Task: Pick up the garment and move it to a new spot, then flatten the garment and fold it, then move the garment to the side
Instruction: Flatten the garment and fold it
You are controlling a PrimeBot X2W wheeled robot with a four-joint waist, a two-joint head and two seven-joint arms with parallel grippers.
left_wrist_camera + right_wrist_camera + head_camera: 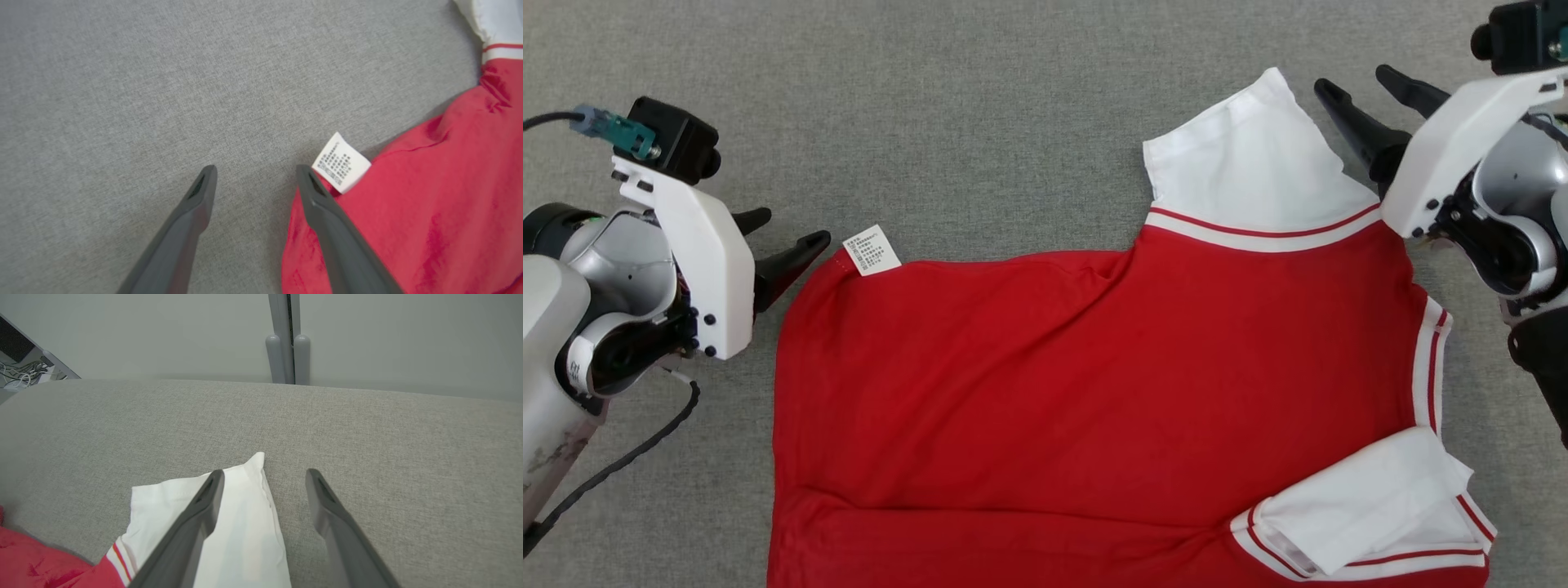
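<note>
The garment [1094, 392] is a red shirt with white sleeves and red-and-white trim, lying spread on the grey fabric surface. One white sleeve [1250, 171] points up; another [1372, 506] is folded over at the lower right. A white care label [872, 250] sticks out at its upper left corner. My left gripper [784, 233] hovers open just left of that corner, one finger over the red hem [310, 245] beside the care label [341, 162]. My right gripper [1356, 82] stands open beside the upper sleeve [245, 531], holding nothing.
The grey fabric surface [972, 106] stretches around the shirt. In the right wrist view its far edge meets a pale wall with a grey vertical post [287, 339], and cables lie at the far left [24, 371]. A black cable [629, 457] trails from my left arm.
</note>
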